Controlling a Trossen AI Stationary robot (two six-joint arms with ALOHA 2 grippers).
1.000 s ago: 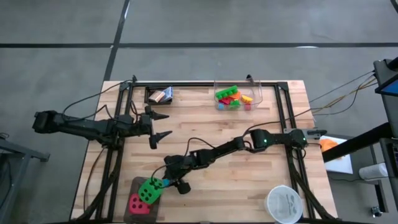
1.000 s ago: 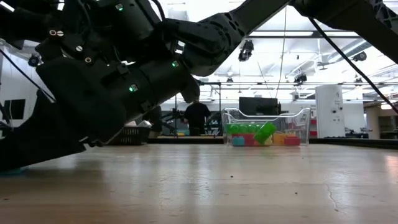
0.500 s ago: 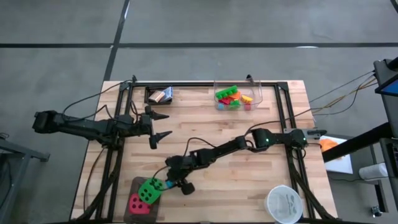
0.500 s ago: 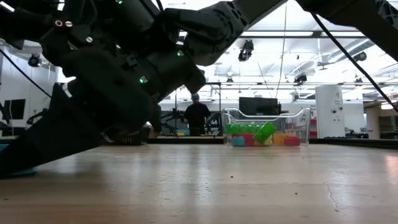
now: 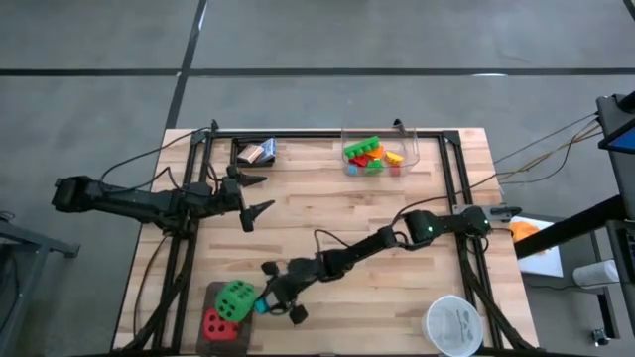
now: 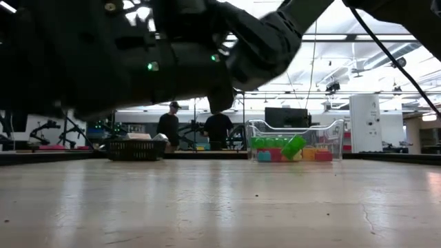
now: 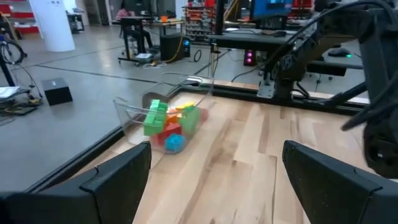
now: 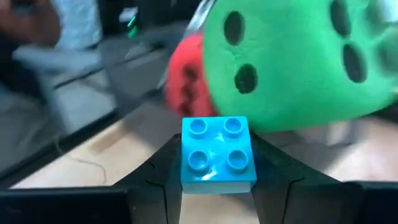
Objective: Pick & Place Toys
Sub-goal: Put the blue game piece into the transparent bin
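The left gripper's (image 5: 255, 194) fingers (image 7: 115, 176) stand spread apart with nothing between them, waiting at about ten o'clock on the table (image 5: 327, 188) and facing the clear tub (image 5: 380, 157) of bricks (image 5: 372, 154) at one o'clock. A card pack (image 5: 260, 151) lies at eleven o'clock, beside the frame. At seven o'clock the right gripper (image 5: 275, 301) is clenched on a small blue brick (image 8: 217, 152), pinched squarely by its two side walls with the studs facing the wrist camera, a grip that should keep it from twisting. The green die (image 5: 236, 297) sits just beside the brick, with the red die (image 5: 215, 323) next to it on a dark mat (image 5: 203, 336); both crowd the gripper. The white bowl (image 5: 453, 324) rests well apart at five o'clock.
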